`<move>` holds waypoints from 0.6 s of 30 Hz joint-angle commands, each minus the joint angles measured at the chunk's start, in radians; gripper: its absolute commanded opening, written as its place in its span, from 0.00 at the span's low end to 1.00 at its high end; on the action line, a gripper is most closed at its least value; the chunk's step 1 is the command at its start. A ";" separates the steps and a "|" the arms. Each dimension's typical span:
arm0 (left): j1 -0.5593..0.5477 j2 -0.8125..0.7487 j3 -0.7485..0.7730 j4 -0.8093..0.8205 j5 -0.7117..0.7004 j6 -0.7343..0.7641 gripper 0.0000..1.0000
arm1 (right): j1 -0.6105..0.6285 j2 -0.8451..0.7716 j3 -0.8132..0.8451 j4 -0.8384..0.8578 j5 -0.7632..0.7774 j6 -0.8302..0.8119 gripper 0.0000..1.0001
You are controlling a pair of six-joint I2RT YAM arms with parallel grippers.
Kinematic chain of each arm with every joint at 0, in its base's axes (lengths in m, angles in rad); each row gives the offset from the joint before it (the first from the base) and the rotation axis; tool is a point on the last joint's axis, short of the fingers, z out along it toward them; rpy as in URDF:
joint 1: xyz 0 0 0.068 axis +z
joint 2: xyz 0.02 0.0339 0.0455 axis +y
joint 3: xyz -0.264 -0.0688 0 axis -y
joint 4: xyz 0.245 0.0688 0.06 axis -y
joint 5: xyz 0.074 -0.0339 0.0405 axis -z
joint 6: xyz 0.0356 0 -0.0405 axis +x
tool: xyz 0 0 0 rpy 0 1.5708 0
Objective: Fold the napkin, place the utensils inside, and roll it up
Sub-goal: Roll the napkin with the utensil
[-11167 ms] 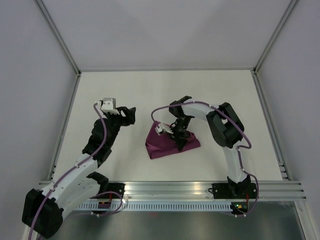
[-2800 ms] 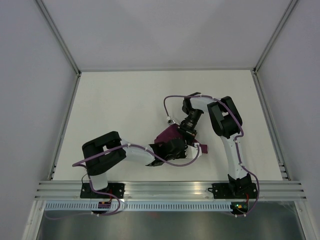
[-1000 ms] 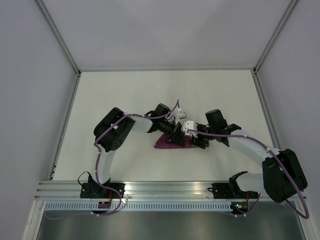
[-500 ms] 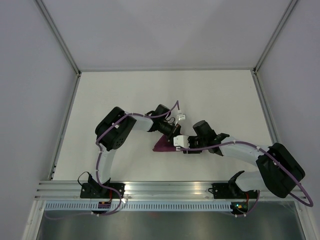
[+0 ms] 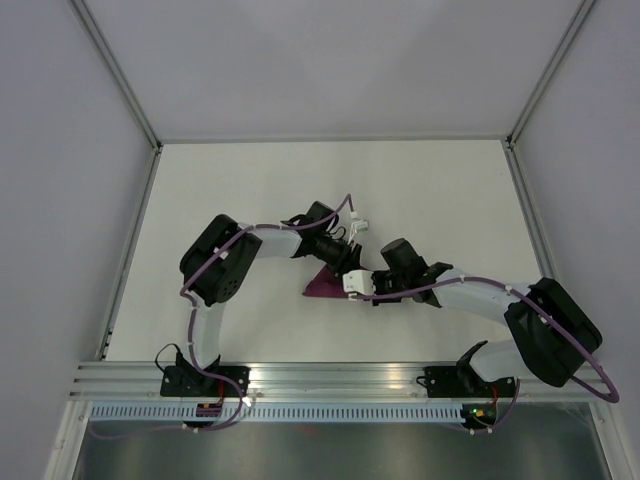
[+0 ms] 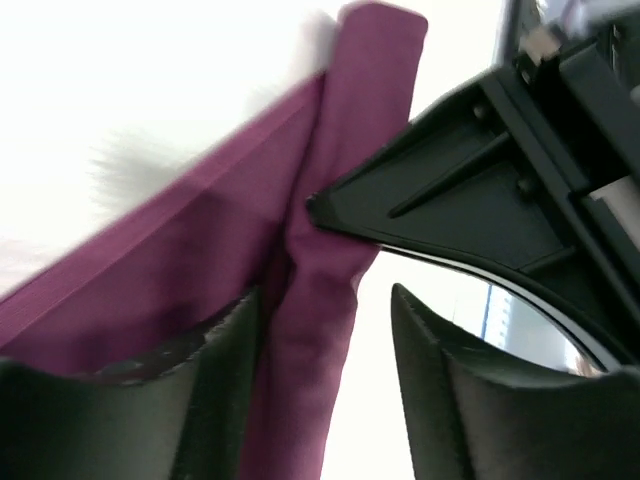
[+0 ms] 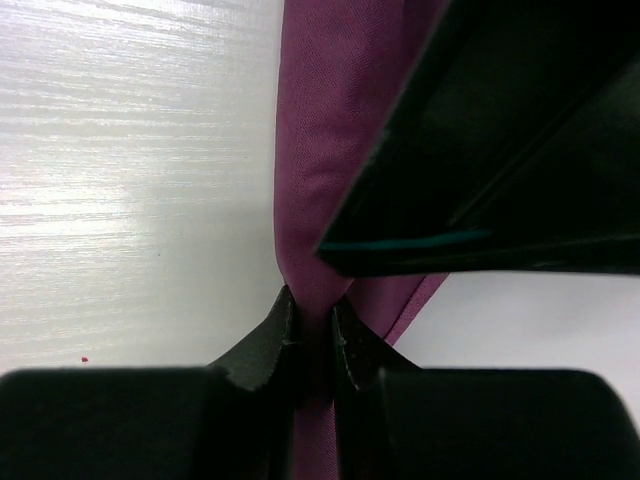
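I'm seeing the napkin (image 5: 322, 285) lying bunched into a small magenta wedge on the white surface (image 5: 250, 190), roughly mid-width and in the near half. Both arms are reaching in over it, one from the upper left and one from the right, and the two hands are sitting almost nose to nose above the cloth.

The left hand (image 6: 325, 300) is standing part open. A narrow folded ridge of napkin is running up between its fingers (image 6: 215, 400). The ridge is lying against one finger, with bare surface showing between the cloth and the other, so it isn't clamping anything.

The right hand (image 7: 311, 300) is nearly closed and pinching a thin fold of the napkin right at its fingertips (image 7: 275, 335). The cloth is fanning out wider beyond the pinch.

Each wrist view is showing the other hand's black body filling its upper right, touching the fold or just beside it; I can't tell which. The left wrist view is coming through blurred.
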 commanded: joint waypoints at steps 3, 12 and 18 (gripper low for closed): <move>0.056 -0.113 0.016 -0.042 -0.206 -0.005 0.59 | -0.006 0.040 0.010 -0.091 0.037 -0.020 0.01; 0.147 -0.444 -0.276 0.265 -0.690 -0.133 0.62 | -0.049 0.141 0.131 -0.223 -0.046 -0.040 0.00; 0.144 -0.693 -0.535 0.553 -0.933 -0.170 0.65 | -0.124 0.322 0.315 -0.399 -0.110 -0.072 0.00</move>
